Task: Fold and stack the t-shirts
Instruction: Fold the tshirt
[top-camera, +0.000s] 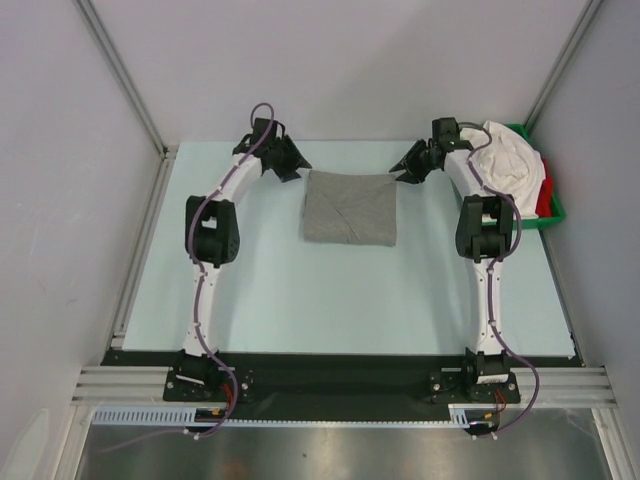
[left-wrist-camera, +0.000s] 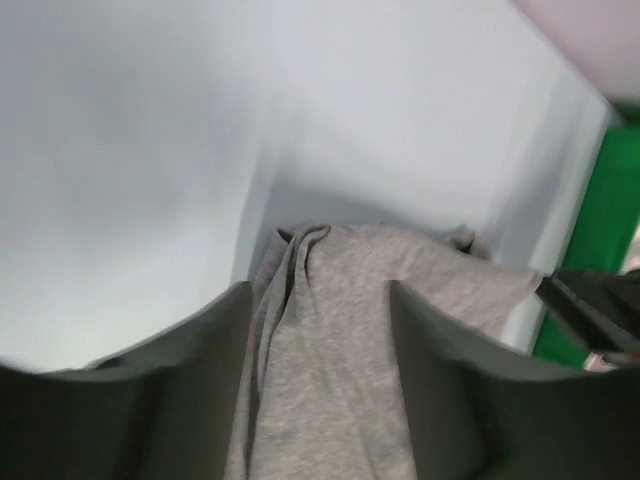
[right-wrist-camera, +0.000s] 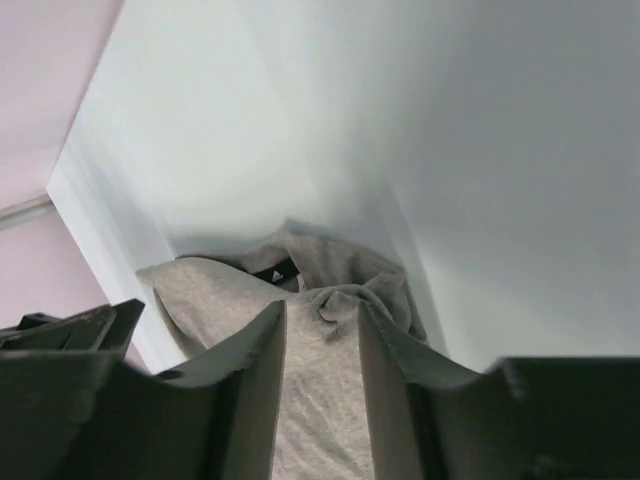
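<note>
A heather grey t-shirt lies folded into a rough square at the far middle of the table. My left gripper sits at its far left corner, open; in the left wrist view the grey cloth runs loose between the spread fingers of that gripper. My right gripper is at the far right corner, also open. In the right wrist view its gripper straddles a bunched edge of the shirt, with the dark neck label just beyond. White t-shirts and a red one are piled at the far right.
A green plastic tray holds the white and red pile at the table's far right corner, close behind the right arm's elbow. Pale walls enclose the table on three sides. The green tray also shows in the left wrist view.
</note>
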